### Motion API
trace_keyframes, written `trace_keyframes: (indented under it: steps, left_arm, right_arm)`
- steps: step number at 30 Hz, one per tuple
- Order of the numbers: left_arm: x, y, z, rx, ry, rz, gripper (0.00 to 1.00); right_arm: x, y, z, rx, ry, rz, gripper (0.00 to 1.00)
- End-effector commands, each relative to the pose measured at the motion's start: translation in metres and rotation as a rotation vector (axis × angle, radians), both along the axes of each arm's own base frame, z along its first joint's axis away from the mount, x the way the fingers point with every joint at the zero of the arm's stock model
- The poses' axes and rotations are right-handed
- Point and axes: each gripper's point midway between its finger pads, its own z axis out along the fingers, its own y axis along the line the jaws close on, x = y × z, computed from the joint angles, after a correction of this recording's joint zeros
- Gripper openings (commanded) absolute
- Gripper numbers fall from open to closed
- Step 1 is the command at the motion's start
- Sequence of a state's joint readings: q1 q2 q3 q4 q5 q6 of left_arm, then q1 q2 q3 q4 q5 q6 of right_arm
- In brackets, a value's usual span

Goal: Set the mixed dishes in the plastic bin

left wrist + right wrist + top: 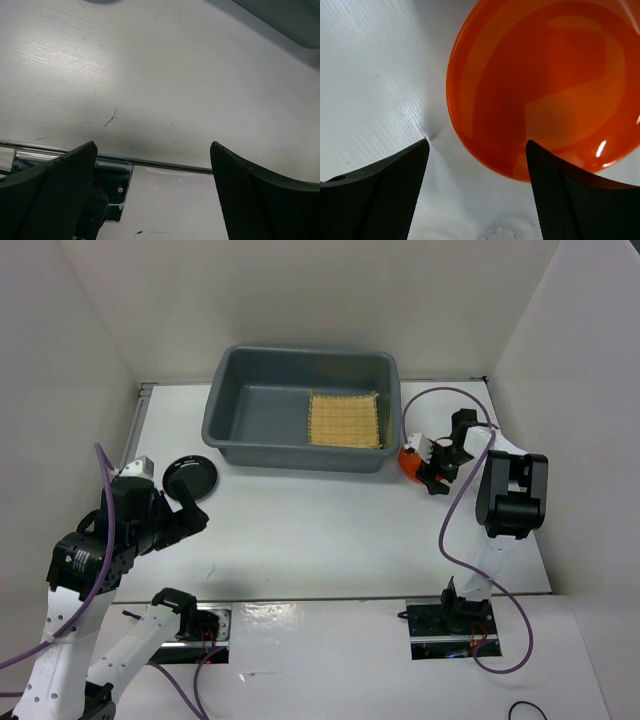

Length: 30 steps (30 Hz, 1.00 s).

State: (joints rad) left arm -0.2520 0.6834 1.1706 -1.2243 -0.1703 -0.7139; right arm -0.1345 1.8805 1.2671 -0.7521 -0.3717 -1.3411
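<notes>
Square tan woven mat [344, 420] lies flat in the deep grey plastic bin [224, 405], right end. Right claw [477, 145], mesh-textured fingers spread apart, hovers at the glossy round orange plate [545, 85] on the white table [300, 530]. Left claw [152, 150] gapes wide near the round black plate [191, 478].

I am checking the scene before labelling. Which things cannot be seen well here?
Orange plate: top view, mostly hidden by the right gripper.
Plastic bin: left wrist view, cut off at the top right corner.
Glass cup: not clearly found in any view.
</notes>
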Motion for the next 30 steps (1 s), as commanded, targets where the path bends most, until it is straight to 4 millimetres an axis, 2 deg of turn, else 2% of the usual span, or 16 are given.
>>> trace_keyframes:
  steps: [1, 5, 7, 9, 12, 14, 15, 16, 17, 18, 22, 23, 25, 27, 29, 30]
  left_arm:
    - [0.001, 0.000, -0.001, -0.009, 0.001, 0.014, 1.00]
    - [-0.001, 0.000, -0.002, -0.014, 0.010, 0.022, 1.00]
    - [-0.001, 0.000, -0.002, -0.014, 0.010, 0.022, 1.00]
    - [-0.003, 0.001, -0.004, -0.012, 0.019, 0.022, 1.00]
    - [-0.003, 0.001, -0.004, -0.012, 0.019, 0.022, 1.00]
    - [-0.001, 0.000, -0.005, -0.018, 0.020, 0.029, 1.00]
    - [-0.001, 0.000, -0.005, -0.018, 0.020, 0.029, 1.00]
    - [0.001, -0.001, -0.007, -0.019, 0.018, 0.029, 1.00]
    - [0.000, -0.002, -0.007, -0.025, 0.020, 0.022, 1.00]
    - [0.000, -0.002, -0.007, -0.025, 0.020, 0.022, 1.00]
    - [0.004, -0.003, -0.010, -0.026, 0.018, 0.022, 1.00]
    - [0.006, -0.003, -0.009, -0.028, 0.008, 0.022, 1.00]
    - [0.006, -0.005, -0.015, -0.031, 0.023, 0.016, 1.00]
    - [0.007, -0.008, -0.018, -0.039, 0.025, 0.009, 1.00]
    - [0.008, -0.009, -0.020, -0.045, 0.028, 0.002, 1.00]
    - [0.010, -0.010, -0.019, -0.047, 0.020, 0.002, 1.00]
  right_arm:
    - [0.013, 0.007, 0.005, 0.004, -0.015, 0.012, 0.82]
    - [0.013, 0.008, -0.005, -0.011, 0.005, 0.019, 0.82]
    - [0.012, 0.010, -0.009, -0.017, 0.020, 0.016, 0.80]
    - [0.010, 0.009, -0.014, -0.026, 0.033, 0.014, 0.72]
    - [0.003, 0.003, -0.020, -0.056, 0.070, 0.009, 0.56]
    - [-0.001, 0.008, -0.023, -0.054, 0.091, 0.020, 0.48]
    - [-0.001, 0.008, -0.023, -0.054, 0.092, 0.020, 0.35]
    - [-0.003, 0.008, -0.021, -0.054, 0.087, 0.020, 0.28]
    - [-0.006, 0.008, -0.020, -0.054, 0.090, 0.020, 0.17]
    - [-0.011, 0.008, -0.021, -0.054, 0.098, 0.020, 0.13]
    - [-0.015, 0.012, -0.005, -0.041, 0.040, 0.022, 0.11]
    - [-0.016, 0.012, 0.005, -0.041, 0.014, 0.013, 0.09]
    - [-0.018, 0.014, 0.009, -0.033, -0.016, 0.006, 0.00]
    - [-0.023, 0.015, 0.017, -0.036, -0.053, 0.005, 0.00]
    - [-0.018, 0.011, 0.026, -0.056, -0.115, -0.011, 0.00]
    - [-0.021, 0.010, 0.023, -0.063, -0.118, -0.022, 0.00]
